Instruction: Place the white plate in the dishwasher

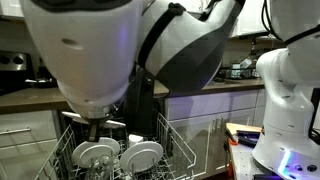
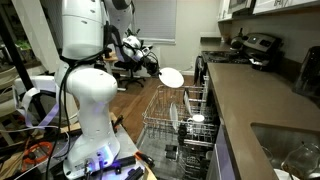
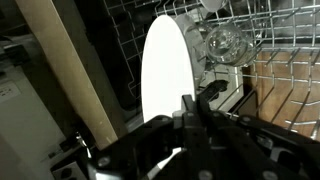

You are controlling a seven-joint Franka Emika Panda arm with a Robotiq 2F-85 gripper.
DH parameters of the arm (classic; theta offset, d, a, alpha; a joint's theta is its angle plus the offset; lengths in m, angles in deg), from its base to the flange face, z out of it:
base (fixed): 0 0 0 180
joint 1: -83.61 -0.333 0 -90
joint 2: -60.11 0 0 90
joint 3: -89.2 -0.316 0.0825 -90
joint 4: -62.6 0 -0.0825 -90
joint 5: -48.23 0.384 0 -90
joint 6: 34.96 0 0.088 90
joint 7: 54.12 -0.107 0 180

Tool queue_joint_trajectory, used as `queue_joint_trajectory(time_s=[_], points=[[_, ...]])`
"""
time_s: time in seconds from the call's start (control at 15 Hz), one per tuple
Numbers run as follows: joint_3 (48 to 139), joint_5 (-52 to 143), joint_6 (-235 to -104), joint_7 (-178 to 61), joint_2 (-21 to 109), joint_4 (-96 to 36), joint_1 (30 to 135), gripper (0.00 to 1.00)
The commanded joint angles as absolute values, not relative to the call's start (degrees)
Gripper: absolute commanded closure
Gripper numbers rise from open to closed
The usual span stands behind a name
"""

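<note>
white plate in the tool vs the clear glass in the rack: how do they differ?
The plain round glossy white plate is opaque and flat; the clear rounded drinking glass is see-through and bulbous. The plate is clamped at its rim in the tool, standing on edge in the air above the light grey wire dish rack; the glass sits down among the rack's wires. Shared: both are glossy.

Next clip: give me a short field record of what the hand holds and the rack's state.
hand: hand shut on the white plate, gripping its rim
plate position: in the air over the dishwasher rack, not yet set in
rack: pulled out
rack contents: other white plates upright between tines, a glass
task status: placing not yet done
</note>
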State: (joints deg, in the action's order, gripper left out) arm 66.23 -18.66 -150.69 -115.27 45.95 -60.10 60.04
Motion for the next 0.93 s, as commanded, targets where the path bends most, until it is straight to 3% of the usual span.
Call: queue_joint_trajectory(time_s=[0.0, 0.53, 0.6, 0.87], points=[[65.6, -14.83, -153.0, -113.32, 53.04, -65.84, 59.89, 0.95], [64.72, -3.75, -164.11, -108.16, 63.63, -74.38, 60.0, 0.95], [64.8, -6.37, -161.27, -111.68, 58.94, -71.38, 59.64, 0.94], [64.6, -5.1, -163.15, -110.59, 61.54, -73.47, 59.85, 0.94]])
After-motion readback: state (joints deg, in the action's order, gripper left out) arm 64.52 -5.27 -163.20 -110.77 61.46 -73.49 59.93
